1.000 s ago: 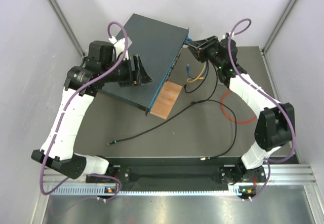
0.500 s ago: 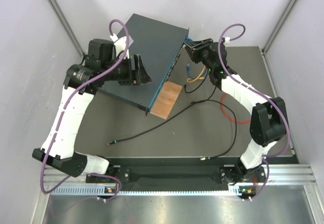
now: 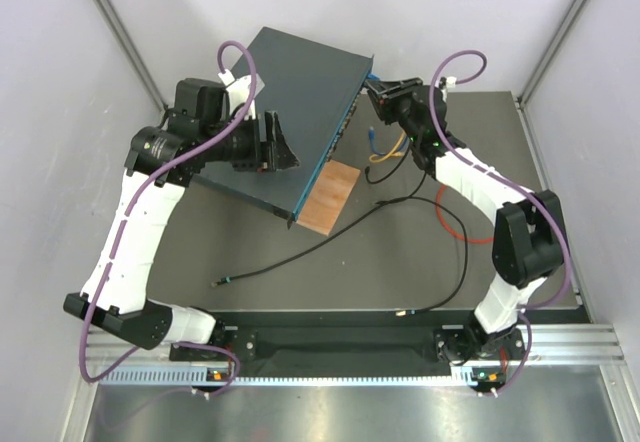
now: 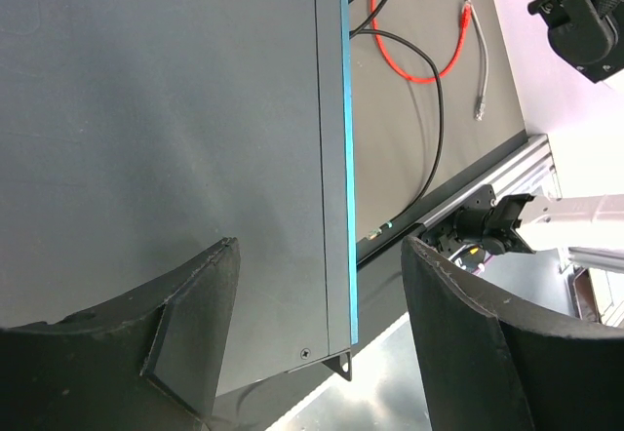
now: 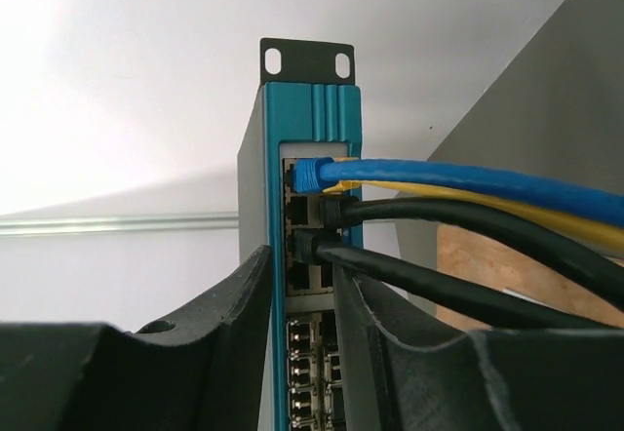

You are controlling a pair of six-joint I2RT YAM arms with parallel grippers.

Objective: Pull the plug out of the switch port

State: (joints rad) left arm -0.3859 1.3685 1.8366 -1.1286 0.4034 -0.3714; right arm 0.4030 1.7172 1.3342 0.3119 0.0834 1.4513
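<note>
At eleven o'clock above the table (image 3: 420,262), the switch (image 3: 290,102) is found, the left gripper (image 3: 287,150) held over its top, fingers spread. At its ports the right gripper (image 5: 302,270) is poised, fingers slightly apart, nothing clamped. All plugs (image 5: 314,174) are seen seated; grasping and pulling are judged outstanding.

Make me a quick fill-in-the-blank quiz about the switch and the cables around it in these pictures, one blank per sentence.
1. The topmost cable plugged into the switch is ____.
2. The two lowest plugged cables are both ____.
3. The cable loop lying on the table near the right arm is ____.
4. The small board beside the switch's near corner is ____.

Missing words: blue; black; red; brown.
</note>
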